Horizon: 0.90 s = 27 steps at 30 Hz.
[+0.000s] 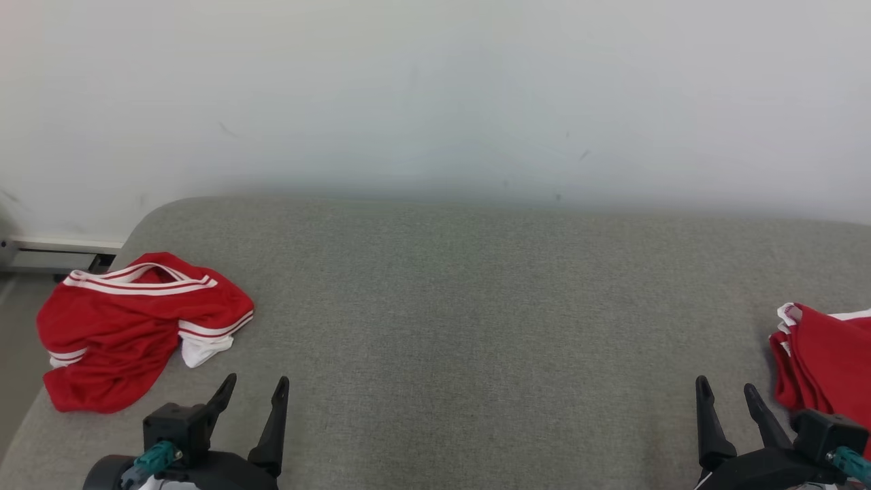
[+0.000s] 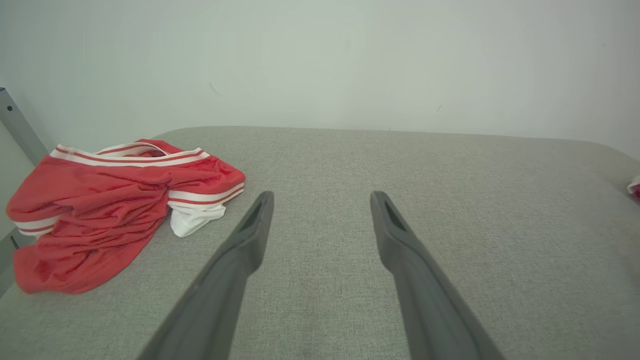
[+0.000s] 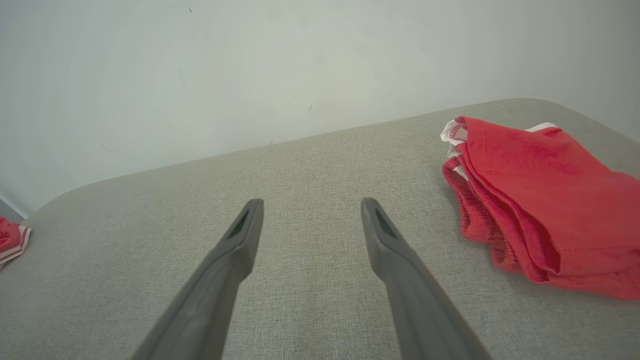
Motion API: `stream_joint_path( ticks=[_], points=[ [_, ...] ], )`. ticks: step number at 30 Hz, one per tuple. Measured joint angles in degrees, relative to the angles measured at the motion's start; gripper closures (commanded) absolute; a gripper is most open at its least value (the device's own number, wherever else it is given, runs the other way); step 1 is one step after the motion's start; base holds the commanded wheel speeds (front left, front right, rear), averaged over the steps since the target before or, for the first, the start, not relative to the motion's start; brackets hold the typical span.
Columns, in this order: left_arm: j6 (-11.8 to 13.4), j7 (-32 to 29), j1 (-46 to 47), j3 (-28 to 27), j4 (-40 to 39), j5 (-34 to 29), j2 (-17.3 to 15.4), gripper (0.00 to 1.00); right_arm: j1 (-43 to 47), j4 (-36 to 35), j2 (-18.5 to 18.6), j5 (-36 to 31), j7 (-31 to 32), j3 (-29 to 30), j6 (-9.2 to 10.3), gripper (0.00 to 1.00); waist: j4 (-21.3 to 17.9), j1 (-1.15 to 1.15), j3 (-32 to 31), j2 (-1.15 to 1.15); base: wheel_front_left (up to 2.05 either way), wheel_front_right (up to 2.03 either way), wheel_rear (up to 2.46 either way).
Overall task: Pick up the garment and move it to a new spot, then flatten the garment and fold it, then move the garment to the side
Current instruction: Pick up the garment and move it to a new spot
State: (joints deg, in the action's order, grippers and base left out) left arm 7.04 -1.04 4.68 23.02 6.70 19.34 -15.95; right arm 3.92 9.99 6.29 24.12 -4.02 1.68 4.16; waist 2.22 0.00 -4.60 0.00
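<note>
A crumpled red garment [image 1: 129,327] with white stripes lies at the left end of the grey cushion, partly over its left edge; in the left wrist view the same garment [image 2: 100,215] sits left of my fingers. My left gripper [image 1: 255,384] stands open just right of and nearer than it, holding nothing. A second red garment [image 1: 827,361], folded in layers, lies at the right edge; the right wrist view shows this folded garment [image 3: 540,200] to the right. My right gripper [image 1: 725,388] is open and empty just left of it.
The grey fabric cushion [image 1: 476,327] spans the whole width, with a wide bare stretch between the two garments. A pale wall [image 1: 435,95] rises behind it. A baseboard and floor [image 1: 41,255] show past the cushion's rounded left corner.
</note>
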Motion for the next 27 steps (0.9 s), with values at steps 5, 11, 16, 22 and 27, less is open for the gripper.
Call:
stream_joint_path(
  ticks=[5, 11, 16, 22, 27],
  points=[
    [0.0, -0.4, 0.4, -0.1, -0.2, -0.6, -0.4, 0.0, 0.1, -0.6, 0.0, 0.1, 0.5, -0.3, 0.4, 0.0, 2.8, 0.0, 0.2, 0.0, 0.0, 0.0, 0.0],
    [0.0, -0.4, -2.0, -2.9, -1.8, -0.7, -2.1, 0.0, -3.2, -0.2, -0.7, 0.0, 1.6, -3.2, -0.19, 0.0, 7.1, 0.0, 0.5, 0.0, 0.0, 0.0, 0.0],
    [0.0, -0.4, -4.4, -4.3, -2.8, -0.9, -2.3, 0.0, -5.0, 0.6, -0.8, 0.0, 2.5, -4.6, -0.65, 0.0, 10.3, 0.0, 0.7, 0.0, 0.0, 0.0, 0.0],
    [0.1, -0.4, -4.9, -6.2, -4.5, -1.5, -2.2, 0.0, -6.0, 1.3, -1.1, 0.0, 3.4, -5.6, -0.71, 0.0, 15.2, 0.0, 1.0, 0.0, 0.0, 0.0, 0.0],
    [0.1, -0.5, -5.5, -6.5, -5.5, -1.7, -1.6, 0.0, -7.0, 0.8, -1.2, -0.1, 3.6, -5.6, -0.87, 0.0, 19.3, 0.0, 1.7, 0.0, 0.0, 0.0, 0.0]
  ],
)
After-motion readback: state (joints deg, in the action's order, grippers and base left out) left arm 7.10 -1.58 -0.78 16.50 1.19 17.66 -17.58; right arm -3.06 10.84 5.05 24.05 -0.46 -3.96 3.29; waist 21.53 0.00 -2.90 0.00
